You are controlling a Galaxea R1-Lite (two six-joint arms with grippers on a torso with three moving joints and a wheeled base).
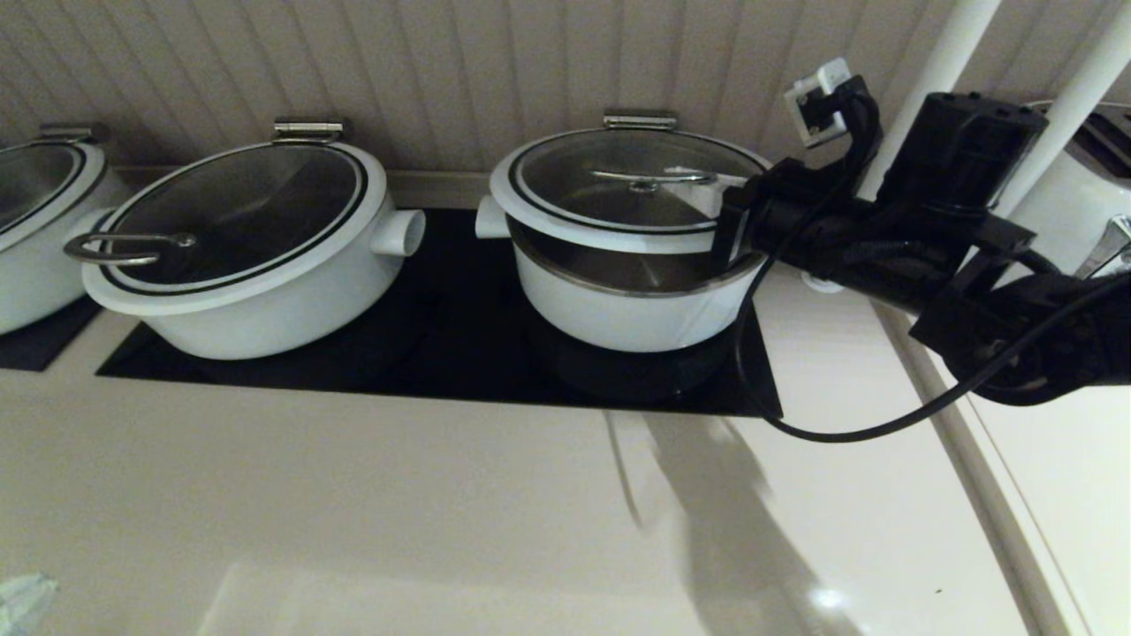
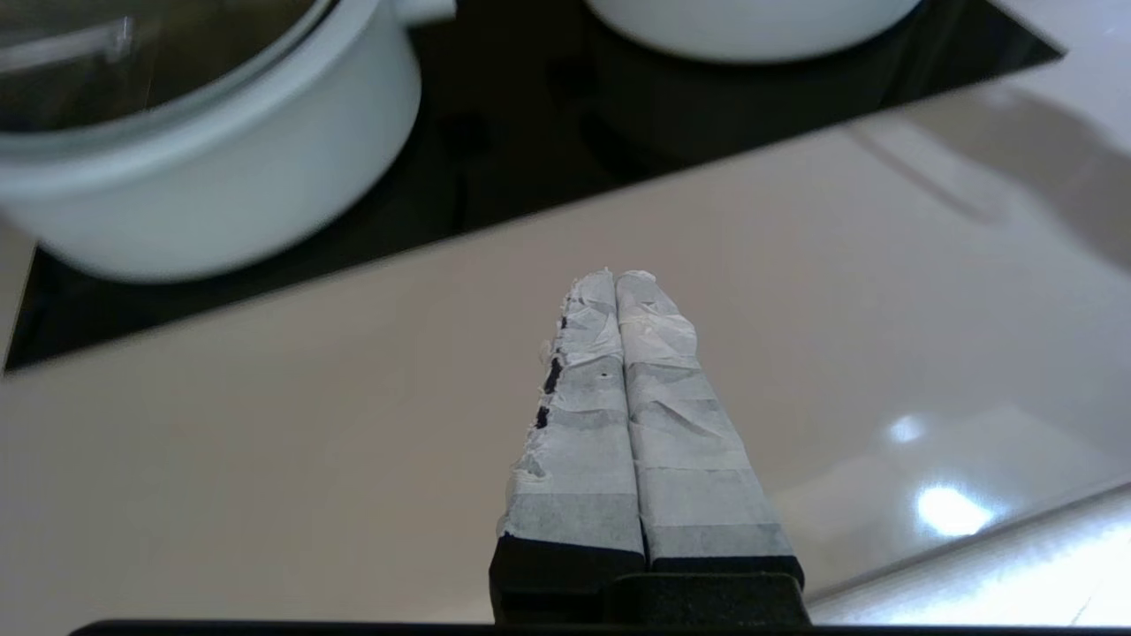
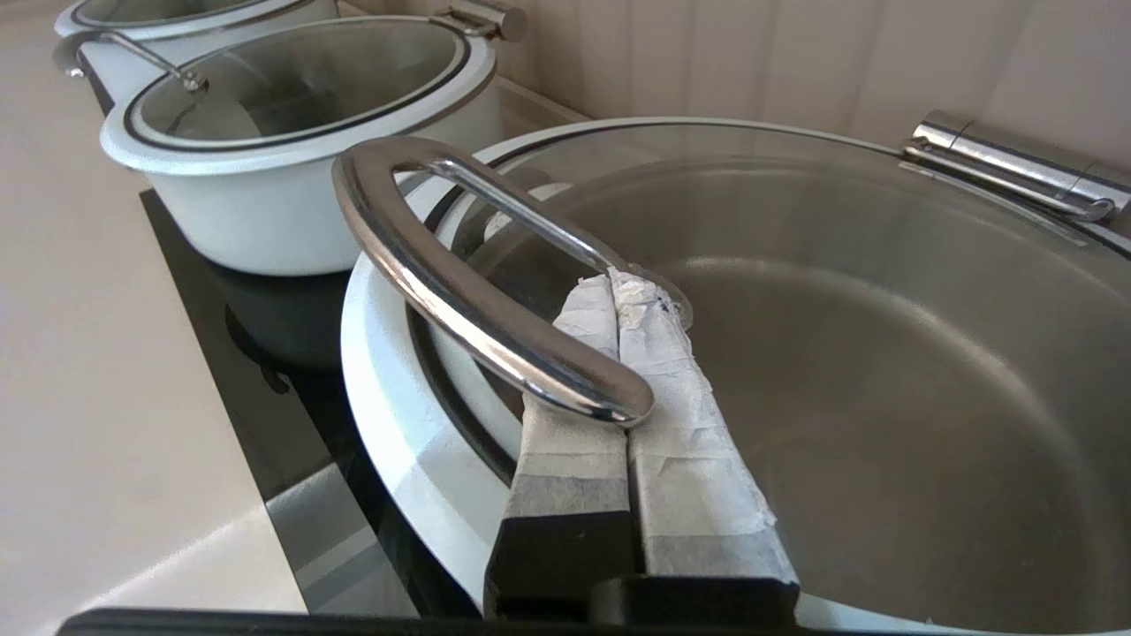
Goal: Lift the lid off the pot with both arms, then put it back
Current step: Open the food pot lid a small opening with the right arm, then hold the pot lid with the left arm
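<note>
The pot (image 1: 618,314) stands on the black cooktop, right of centre in the head view. The lid (image 1: 583,181) is tilted, its front edge raised off the pot's steel rim, its back at the hinge bracket (image 1: 640,119). My right gripper (image 1: 702,190) reaches in from the right. In the right wrist view it (image 3: 616,283) is shut, its taped fingers (image 3: 574,442) slid under the steel handle (image 3: 459,291), which rests across them. The lid's white rim (image 3: 380,397) shows there too. My left gripper (image 2: 616,278) is shut and empty over the beige counter, only its fingertips showing at the lower left of the head view.
A wider white pot (image 1: 265,300) with a loop-handled lid (image 1: 128,249) stands left on the cooktop (image 1: 459,353). Another pot (image 1: 35,265) is at the far left. The ribbed wall is close behind. White posts (image 1: 959,44) rise at the right. The beige counter (image 1: 353,512) lies in front.
</note>
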